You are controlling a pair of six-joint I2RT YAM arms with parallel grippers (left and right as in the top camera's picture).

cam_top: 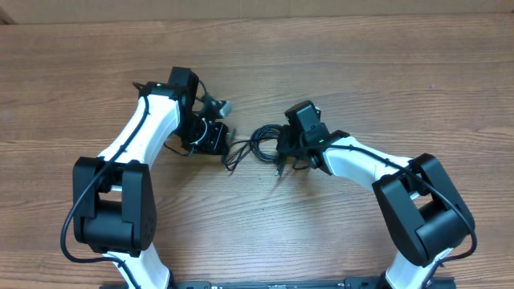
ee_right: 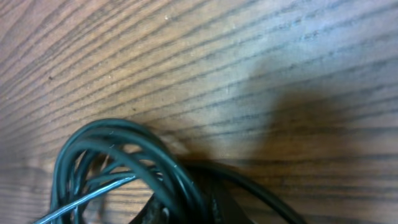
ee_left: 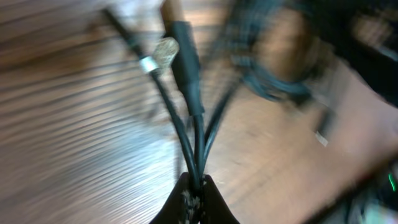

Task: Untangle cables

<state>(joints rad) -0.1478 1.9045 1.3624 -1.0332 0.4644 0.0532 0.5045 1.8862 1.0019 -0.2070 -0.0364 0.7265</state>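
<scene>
Left gripper (ee_left: 194, 198): fingers together, clamped on a bundle of several strands of the cables (ee_left: 189, 134), which fan up and away from the pinch. One strand carries a silver-banded plug (ee_left: 149, 63); the wrist view is too blurred to read beyond that.

Right gripper (cam_top: 285, 149): positioned over the right side of the tangle. Its own view shows the coil (ee_right: 118, 162) close at the lower left but not the fingertips clearly, so I cannot tell whether they are apart or closed.

Location: the cables lie on the wooden table (cam_top: 337, 64), at centre between the two grippers, as loose overlapping loops.

Handling, as a judgement: light, thin, limp cord that will not hold a shape. Loops are likely to drag along and tighten if pulled hard. The jacket looks smooth, so a single strand may slip through a pinch. The best hold appears to be one strand near a plug end, where the thicker body gives a stop, rather than across several loops at once
</scene>
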